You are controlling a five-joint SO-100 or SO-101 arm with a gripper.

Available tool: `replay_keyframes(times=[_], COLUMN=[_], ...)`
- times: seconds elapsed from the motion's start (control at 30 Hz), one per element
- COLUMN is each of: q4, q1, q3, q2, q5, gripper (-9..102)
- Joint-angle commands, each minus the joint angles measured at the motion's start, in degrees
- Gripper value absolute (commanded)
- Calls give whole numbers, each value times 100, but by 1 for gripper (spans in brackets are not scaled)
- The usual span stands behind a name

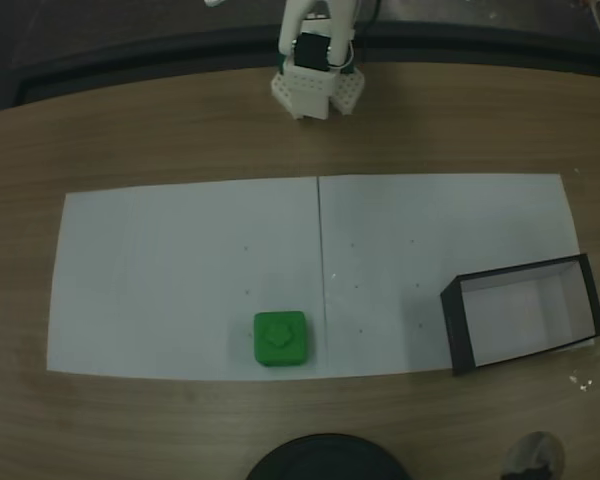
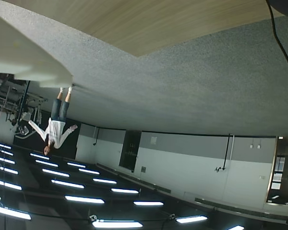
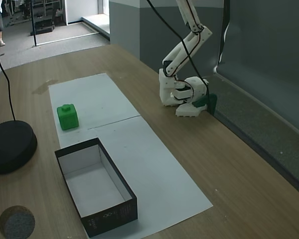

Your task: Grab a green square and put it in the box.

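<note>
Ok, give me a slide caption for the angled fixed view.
Green square on white paper, empty box nearby, arm raised at the table's edge.

Wooden table, paper sheets, and the room beyond

A brown wood-grain table carries two white paper sheets laid side by side, their edges meeting at a thin seam. A round black lamp-like base sits at the table's edge, a black cable rising from it, and a small grey speckled disc lies near the corner. In the upside-down wrist view, a person in a white top and dark shorts stands on grey carpet, with rows of ceiling strip lights.
</note>
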Motion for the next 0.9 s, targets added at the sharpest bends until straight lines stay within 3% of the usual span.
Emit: replay_keyframes(times=[0.0,0.17,0.43,0.87], q4=[-202,-35,501,-44], q1=[-185,-686,-993,-1318], q3=[378,1301,1380,1371], q2=[-545,-2074,-4307,-5300], q5=[97,88,123,141], gripper=[59,59,59,59])
